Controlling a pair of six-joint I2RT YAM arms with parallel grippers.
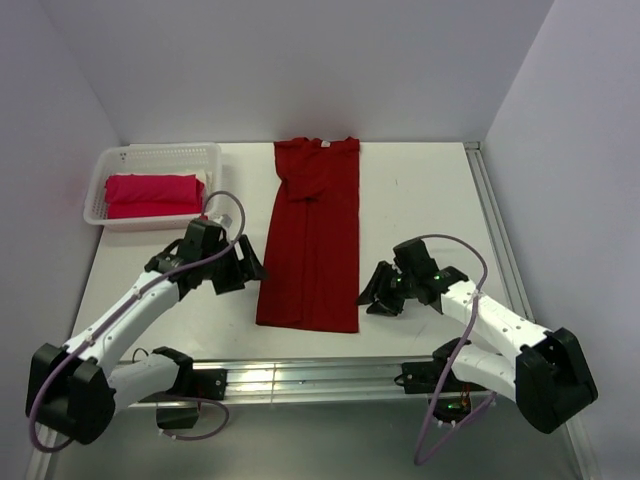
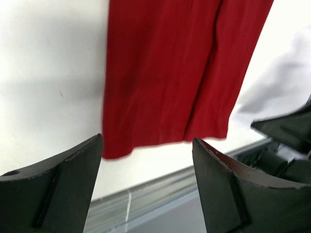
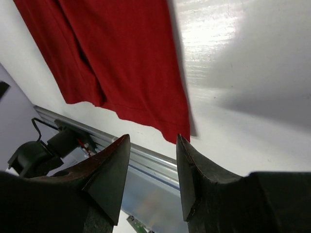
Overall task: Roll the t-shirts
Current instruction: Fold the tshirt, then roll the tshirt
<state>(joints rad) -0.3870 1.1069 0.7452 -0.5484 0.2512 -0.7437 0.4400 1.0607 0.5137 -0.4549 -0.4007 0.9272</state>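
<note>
Both left gripper (image 1: 243,266) and right gripper (image 1: 374,294) gape empty; we judge the crimson t-shirt (image 1: 312,240) limp, light (it will slide), best pinched at its hem corners.

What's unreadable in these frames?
- Top view: pink t-shirt in the basket. It is too small to tell whether it is rolled or folded, and the basket wall partly hides its near edge.
- Both wrist views: crimson t-shirt has its collar end cut off by the top edge. The basket is out of frame.
</note>
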